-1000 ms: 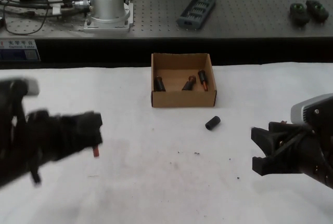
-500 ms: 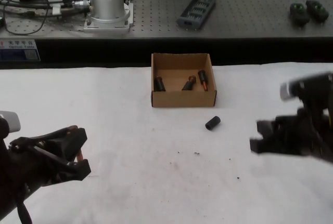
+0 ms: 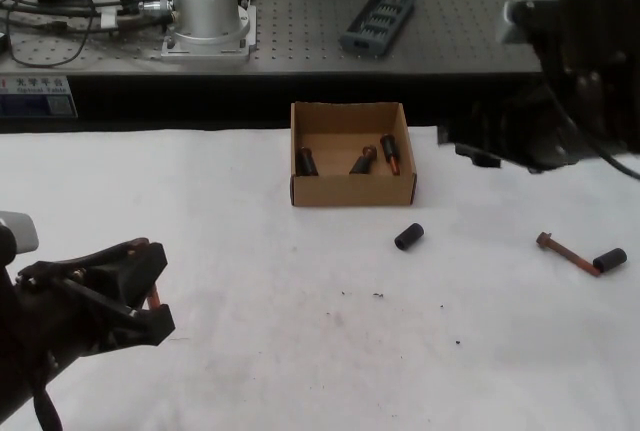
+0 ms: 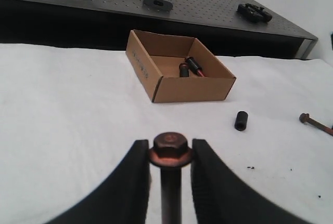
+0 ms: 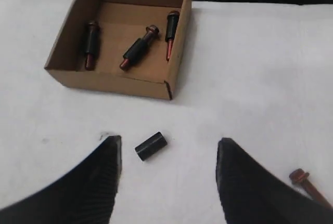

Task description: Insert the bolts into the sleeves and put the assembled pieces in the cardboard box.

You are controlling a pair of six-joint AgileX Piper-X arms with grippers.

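Three assembled pieces (image 5: pixel 138 50) lie in the box (image 5: pixel 112 81), so your step in hand is the loose sleeve (image 5: pixel 151 146). It lies on its side on the white surface (image 3: pixel 300 351), near the box's front right corner.

Your left hand (image 4: pixel 170 145) is clenched on a bolt (image 4: pixel 170 193), pinching it just under the head and leaving the shaft free. It sits low over the near left of the surface, well apart from the sleeve. Your right hand (image 5: pixel 167 143) is released, with its fingers spread wide, and it hangs above the sleeve.

Lower the right hand so the sleeve sits between the fingers. The sleeve lies askew to them, so turn the wrist first. That way the pads close across the barrel and not over either open end. Grip near one end, lift, and turn the bore toward the left hand.

Bring the bolt's tip in along the bore's line and push slowly. A pinch at the head will likely let the shaft swing if it catches the rim.

Off to the right, a second bolt (image 3: pixel 560 247) touches a second sleeve (image 3: pixel 609 260). You cannot tell whether it is seated, so leave that pair for later.
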